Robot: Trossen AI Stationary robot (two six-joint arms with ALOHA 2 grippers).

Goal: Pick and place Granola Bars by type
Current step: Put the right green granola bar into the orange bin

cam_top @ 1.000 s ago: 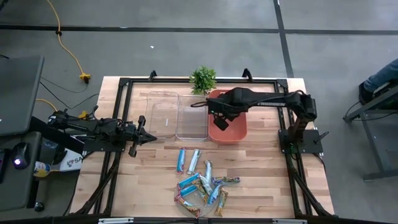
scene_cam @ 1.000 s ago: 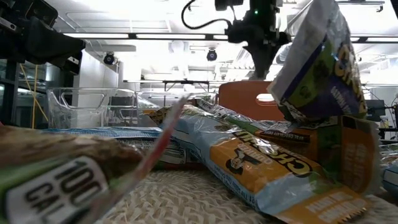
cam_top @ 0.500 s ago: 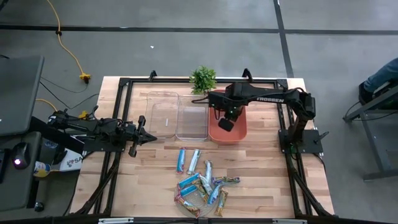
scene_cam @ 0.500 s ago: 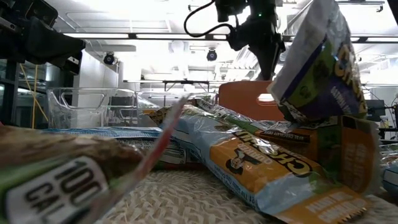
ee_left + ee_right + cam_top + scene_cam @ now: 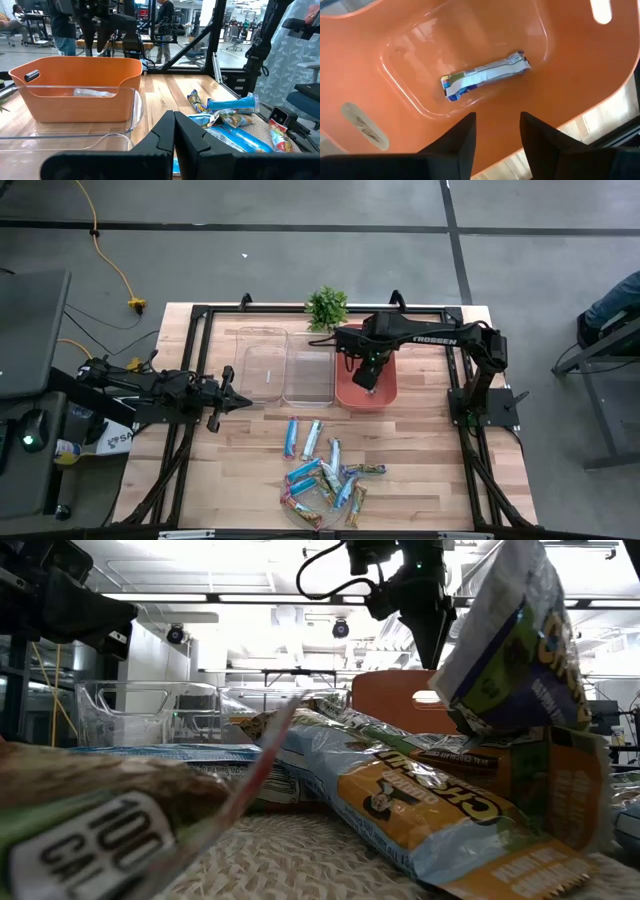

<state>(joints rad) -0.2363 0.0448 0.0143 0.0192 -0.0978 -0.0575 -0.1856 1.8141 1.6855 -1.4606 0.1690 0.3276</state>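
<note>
A single silver-white granola bar (image 5: 485,74) lies flat on the floor of the orange bin (image 5: 384,387), touching nothing else; the remaining granola bars (image 5: 325,475) lie heaped on the round woven mat (image 5: 330,860) near the table's front edge, with two lying just beyond the heap toward the bins. The right gripper (image 5: 368,377) hangs directly above the orange bin, its fingers (image 5: 462,137) spread apart with nothing between them; a second ago it stood over the bin's near-left part, and it has since shifted toward the bin's centre and turned to point down, the bar now lying loose below it. The two clear bins (image 5: 263,363) to the left of the orange one appear empty, though glare on their walls makes this uncertain. A small green plant (image 5: 326,307) stands at the table's back edge, just behind the bins. The left gripper (image 5: 234,402) waits well above the left side of the table (image 5: 420,480), its fingers pressed together and holding nothing, unchanged from the earlier frames. Bare wood lies open between the bins and the heap, and along the right front of the table.
</note>
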